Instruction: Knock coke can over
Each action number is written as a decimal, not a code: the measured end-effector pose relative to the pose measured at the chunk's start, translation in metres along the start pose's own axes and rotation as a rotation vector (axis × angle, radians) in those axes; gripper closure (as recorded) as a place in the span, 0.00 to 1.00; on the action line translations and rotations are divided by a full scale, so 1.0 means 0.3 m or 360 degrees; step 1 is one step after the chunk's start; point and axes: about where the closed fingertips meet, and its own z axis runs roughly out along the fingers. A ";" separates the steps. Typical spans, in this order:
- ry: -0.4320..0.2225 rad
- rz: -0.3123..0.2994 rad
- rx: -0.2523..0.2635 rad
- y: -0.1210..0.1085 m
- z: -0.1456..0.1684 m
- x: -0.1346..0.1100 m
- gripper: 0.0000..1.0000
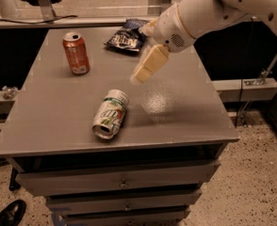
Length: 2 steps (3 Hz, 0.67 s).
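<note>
The approach is in hand: the gripper (139,75) hangs above the middle of the tabletop (190,102), its jaws wide open with nothing between them. The coke can (76,53) stands upright near the far left corner, well apart from it. The next move, I judge, calls for a reach left and down to the can's upper half (keeping behind the green-and-white can (110,115) lying toward the front edge), then a sideways push.
</note>
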 end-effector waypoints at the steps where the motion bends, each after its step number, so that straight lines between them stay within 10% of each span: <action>1: -0.0219 -0.0008 -0.0043 -0.034 0.149 -0.112 0.00; 2: -0.0339 0.0014 -0.0046 -0.078 0.272 -0.193 0.00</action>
